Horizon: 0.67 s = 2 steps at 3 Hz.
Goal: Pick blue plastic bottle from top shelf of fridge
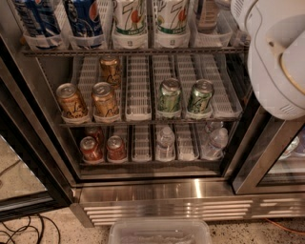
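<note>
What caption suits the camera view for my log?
Open fridge, white arm at upper right near the blue plastic bottle on the top shelf; gripper out of frame.

Brushed steel fridge (167, 190) base; matt white plastic trays (138, 90); glossy metal cans (105, 97); smooth white plastic arm (276, 57), hand out of view.

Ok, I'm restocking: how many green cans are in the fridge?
2 green cans, both at the front of the middle rack, in neighbouring lanes right of centre: one, one. More could hide behind. The tool is out of view; only the white arm shows, upper right.
</note>
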Available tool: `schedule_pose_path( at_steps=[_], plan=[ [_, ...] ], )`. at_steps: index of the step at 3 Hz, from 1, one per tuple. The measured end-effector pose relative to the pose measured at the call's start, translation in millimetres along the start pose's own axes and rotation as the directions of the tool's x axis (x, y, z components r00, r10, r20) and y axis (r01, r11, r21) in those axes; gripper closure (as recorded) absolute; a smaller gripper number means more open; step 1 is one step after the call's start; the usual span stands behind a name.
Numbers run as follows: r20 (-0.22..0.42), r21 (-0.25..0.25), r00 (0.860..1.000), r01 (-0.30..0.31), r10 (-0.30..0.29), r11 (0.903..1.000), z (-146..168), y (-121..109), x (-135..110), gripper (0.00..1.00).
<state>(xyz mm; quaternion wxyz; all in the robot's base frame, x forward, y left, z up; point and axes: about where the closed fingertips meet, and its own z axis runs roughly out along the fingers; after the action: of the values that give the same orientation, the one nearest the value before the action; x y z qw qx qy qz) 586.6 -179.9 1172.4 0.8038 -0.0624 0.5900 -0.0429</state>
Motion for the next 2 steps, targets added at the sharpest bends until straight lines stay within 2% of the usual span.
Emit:
schedule_pose_path(
  at_steps=[1, 2],
  plan=[
    [0.023, -0.095, 0.997, -0.074, 0.076, 0.9927, -22.8, 4.7, -16.0, 1.0],
    [-0.045, -0.158, 0.997, -0.065, 0.059, 0.9853, -62.2, 8.8, 3.5, 1.0]
  ],
)
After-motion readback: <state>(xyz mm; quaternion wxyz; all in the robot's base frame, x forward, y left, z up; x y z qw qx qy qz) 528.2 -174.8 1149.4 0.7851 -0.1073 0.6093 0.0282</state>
